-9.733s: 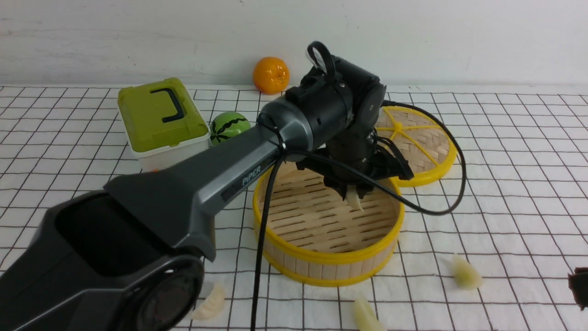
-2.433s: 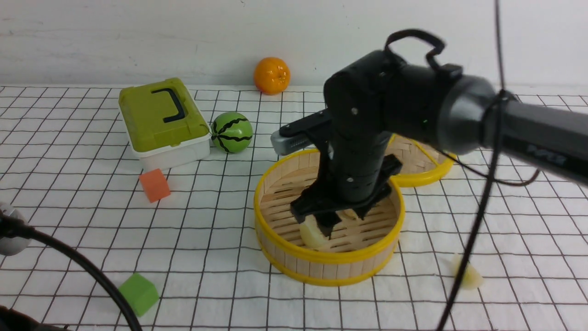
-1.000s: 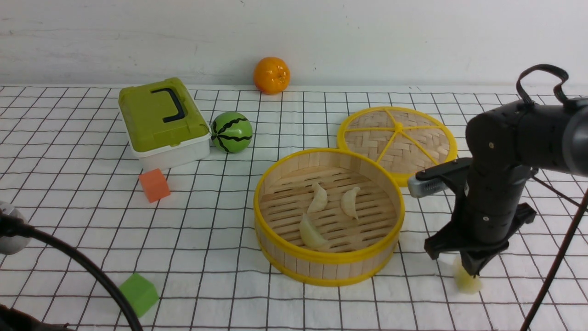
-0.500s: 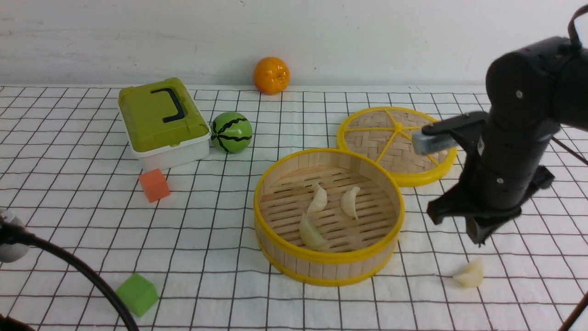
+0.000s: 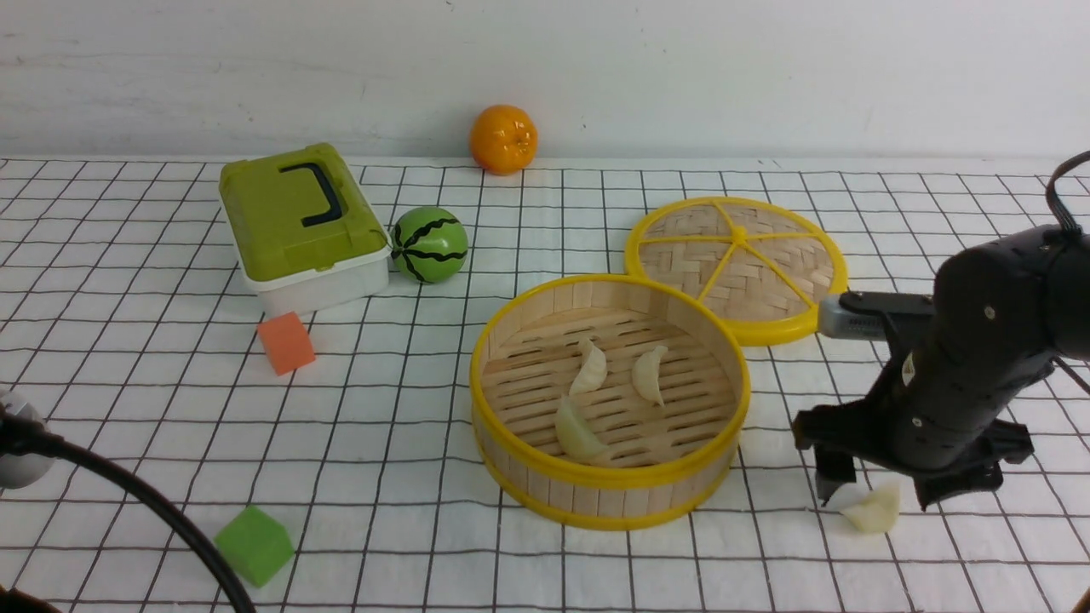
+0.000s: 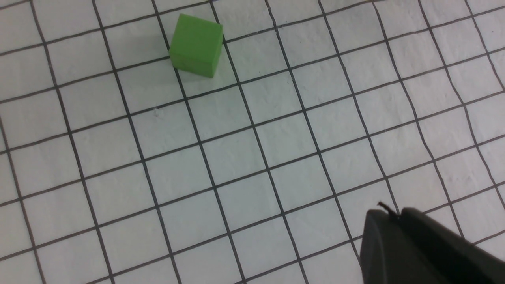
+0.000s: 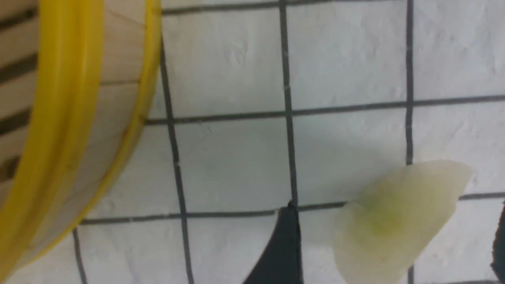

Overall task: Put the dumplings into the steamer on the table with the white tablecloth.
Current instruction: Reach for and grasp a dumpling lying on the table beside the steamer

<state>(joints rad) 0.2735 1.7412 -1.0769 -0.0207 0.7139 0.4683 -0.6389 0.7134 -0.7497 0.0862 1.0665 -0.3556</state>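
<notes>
The steamer stands mid-table on the white tablecloth. Three dumplings lie on its slatted floor: two side by side and one nearer the front. The fourth dumpling lies on the cloth to the steamer's right. My right gripper is open and low, with one finger on each side of it. In the right wrist view the dumpling sits between the fingers, untouched, near the steamer wall. My left gripper is shut and empty over bare cloth.
A flat woven disc lies behind the steamer. A green lidded box, a watermelon ball and an orange are at the back left. An orange cube lies mid-left and a green cube front left.
My right gripper lifted off the fourth dumpling empty, leaving it shifted on the cloth. It has now turned and come back down with its open jaws around the dumpling.
</notes>
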